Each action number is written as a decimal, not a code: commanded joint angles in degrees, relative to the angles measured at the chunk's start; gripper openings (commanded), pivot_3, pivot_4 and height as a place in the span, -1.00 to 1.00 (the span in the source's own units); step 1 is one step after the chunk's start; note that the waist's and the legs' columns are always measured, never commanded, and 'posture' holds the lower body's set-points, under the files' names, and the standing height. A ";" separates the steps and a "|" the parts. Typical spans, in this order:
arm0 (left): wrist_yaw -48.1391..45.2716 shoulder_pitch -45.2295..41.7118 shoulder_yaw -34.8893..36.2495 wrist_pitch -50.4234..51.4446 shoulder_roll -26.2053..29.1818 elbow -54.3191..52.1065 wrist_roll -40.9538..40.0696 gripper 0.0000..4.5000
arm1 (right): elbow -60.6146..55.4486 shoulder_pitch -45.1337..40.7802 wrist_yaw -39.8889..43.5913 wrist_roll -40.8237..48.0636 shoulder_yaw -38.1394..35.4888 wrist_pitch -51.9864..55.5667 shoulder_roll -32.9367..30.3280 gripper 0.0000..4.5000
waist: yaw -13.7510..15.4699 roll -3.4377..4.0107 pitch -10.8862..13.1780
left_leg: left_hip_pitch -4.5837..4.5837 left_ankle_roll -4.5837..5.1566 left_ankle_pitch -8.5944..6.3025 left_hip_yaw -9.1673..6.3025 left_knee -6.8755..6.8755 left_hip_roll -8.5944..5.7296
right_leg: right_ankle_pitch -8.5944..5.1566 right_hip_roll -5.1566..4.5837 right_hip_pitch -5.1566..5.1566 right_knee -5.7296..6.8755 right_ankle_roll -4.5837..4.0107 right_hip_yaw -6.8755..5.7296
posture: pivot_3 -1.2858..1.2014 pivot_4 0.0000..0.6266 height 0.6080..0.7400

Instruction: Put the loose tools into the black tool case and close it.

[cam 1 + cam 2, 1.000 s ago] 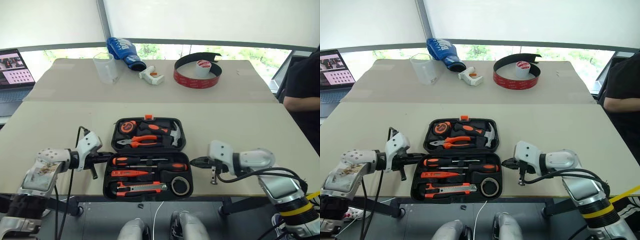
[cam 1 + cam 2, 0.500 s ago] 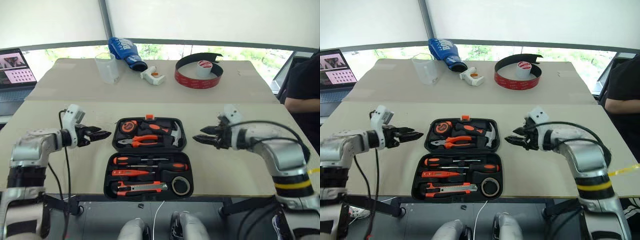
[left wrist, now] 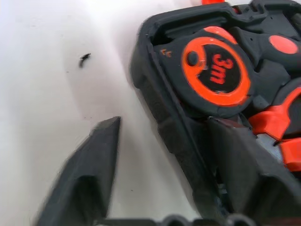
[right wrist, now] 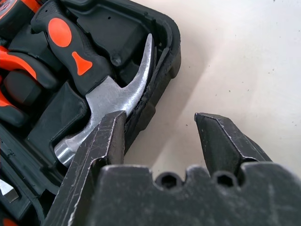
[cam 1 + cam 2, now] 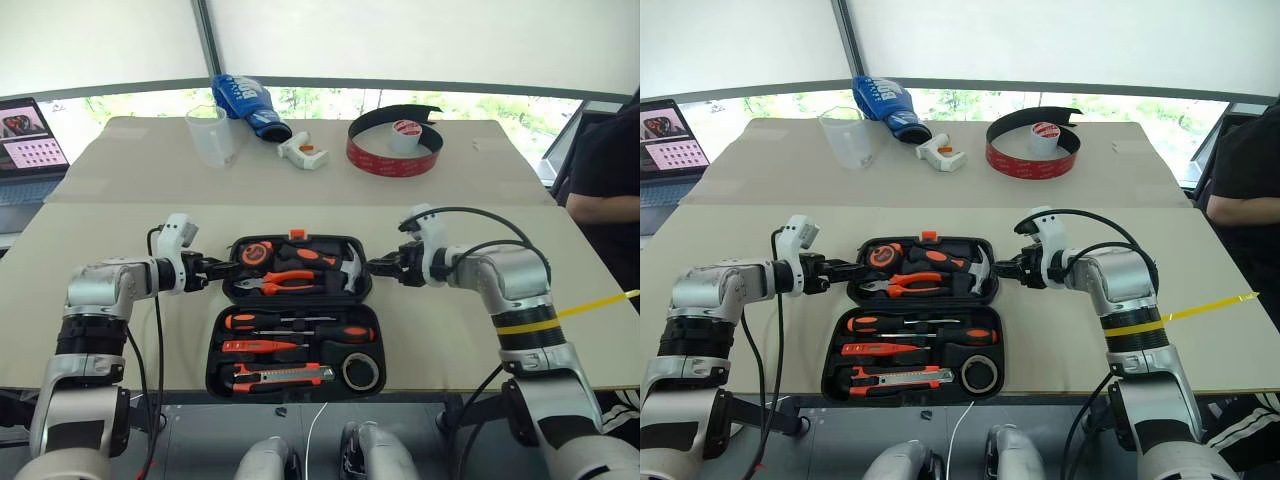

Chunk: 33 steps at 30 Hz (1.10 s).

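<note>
Both grippers, left [image 5: 222, 269] and right [image 5: 378, 266], are standing open, straddling the black tool case's [image 5: 292, 376] far-half rims, seemingly to fold it shut

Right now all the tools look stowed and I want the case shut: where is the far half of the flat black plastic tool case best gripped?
By its two side rims, I'd judge. The far half of the black tool case lies flat and open, so the left gripper and right gripper, each straddling a rim with open jaws, can pinch and fold it toward the near half.
</note>
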 commanded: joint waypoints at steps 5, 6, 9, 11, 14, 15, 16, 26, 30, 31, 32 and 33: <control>1.40 0.70 0.03 -0.07 -0.67 -0.79 0.21 -0.98 | -0.43 -0.49 -0.91 -0.85 1.81 0.10 -0.28 -0.51 | 0.04 0.17 -0.11 | 0.53 -0.35 -0.14 -0.02 -0.07 0.01 | -0.03 -0.04 0.37 0.13 0.01 0.04 | 0.03 -0.52 0.80; 1.47 0.73 0.08 -0.03 -0.73 -0.85 0.14 -1.00 | -0.45 -0.54 -1.02 -0.80 1.87 0.12 -0.21 -0.69 | 0.04 0.17 -0.11 | 0.65 -0.41 -0.17 -0.02 -0.10 0.01 | -0.04 -0.04 0.44 0.12 0.02 0.05 | 0.03 -0.52 0.80; 1.47 0.93 0.11 0.29 -0.82 -1.42 -0.19 -1.00 | -0.38 -0.92 -1.25 -0.77 1.94 -0.04 0.18 -0.99 | 0.02 0.17 -0.12 | 0.73 -0.46 -0.20 -0.01 -0.11 0.01 | -0.04 -0.06 0.49 0.15 0.03 0.07 | 0.03 -0.52 0.80; 1.48 1.01 0.18 0.57 -0.80 -1.91 -0.46 -1.00 | 0.03 -1.33 -1.57 -0.60 1.39 -0.03 0.47 -0.99 | 0.00 0.17 -0.12 | 0.73 -0.46 -0.21 -0.01 -0.11 0.01 | -0.04 -0.07 0.48 0.17 0.03 0.08 | 0.03 -0.52 0.80; 1.35 0.51 0.70 -0.47 -0.93 -1.92 -0.76 -1.00 | 0.73 -2.12 -2.18 -0.80 0.68 -0.77 0.70 -0.99 | -0.06 0.17 -0.12 | 0.74 -0.46 -0.21 -0.01 -0.11 0.01 | -0.04 -0.07 0.47 0.22 0.03 0.08 | 0.03 -0.52 0.80; 1.29 0.21 1.04 -1.16 -1.03 -2.03 -0.96 -1.00 | 0.92 -2.39 -2.30 -0.82 0.40 -1.18 0.81 -0.99 | -0.08 0.17 -0.12 | 0.74 -0.47 -0.21 -0.01 -0.11 0.01 | -0.04 -0.07 0.47 0.22 0.03 0.09 | 0.03 -0.52 0.80; 1.25 -0.27 1.52 -2.27 -1.25 -1.93 -1.15 -1.00 | 0.98 -2.71 -2.38 -0.68 -0.05 -1.68 1.01 -0.99 | -0.08 0.17 -0.12 | 0.74 -0.47 -0.21 -0.01 -0.11 0.01 | -0.04 -0.08 0.47 0.22 0.03 0.08 | 0.03 -0.52 0.80; 1.04 -4.40 2.94 -26.37 -2.88 -1.67 2.46 -1.00 | -3.43 -3.78 -6.32 -1.99 -4.23 -16.46 3.04 -0.99 | -0.32 0.05 -0.03 | -0.25 -0.29 0.11 0.05 -0.03 -0.01 | 0.26 -0.11 -0.47 0.40 -0.45 0.04 | 0.03 -0.52 0.80; 0.59 -3.59 1.70 -33.49 -3.26 -2.42 4.46 -1.00 | -5.79 -0.97 -6.99 -5.86 -2.51 -25.62 2.06 -0.99 | -0.48 0.05 0.00 | -0.34 -0.19 0.20 0.05 -0.19 0.01 | 0.24 0.02 -0.53 0.35 -0.47 -0.01 | 0.03 -0.52 0.80; 0.44 -2.72 0.98 -35.78 -3.17 -2.70 5.46 -1.00 | -6.18 0.31 -7.01 -6.99 -1.93 -28.08 1.79 -0.99 | -0.54 0.05 0.01 | -0.35 -0.19 0.20 0.05 -0.21 0.01 | 0.24 0.03 -0.53 0.36 -0.47 -0.01 | 0.03 -0.52 0.80; 0.28 -1.74 0.36 -37.76 -3.11 -3.13 6.30 -1.00 | -6.50 1.59 -7.07 -8.13 -1.36 -30.41 1.50 -0.99 | -0.52 0.05 0.00 | -0.37 -0.19 0.20 0.06 -0.21 0.01 | 0.24 0.03 -0.53 0.35 -0.47 -0.01 | 0.03 -0.52 0.80; 0.24 -0.51 -0.18 -39.43 -3.06 -3.60 7.08 -1.00 | -6.75 3.20 -7.10 -9.82 -0.44 -33.74 0.98 -0.99 | -0.51 0.05 0.00 | -0.42 -0.18 0.20 0.06 -0.25 0.01 | 0.23 0.03 -0.52 0.31 -0.45 -0.03 | 0.03 -0.52 0.80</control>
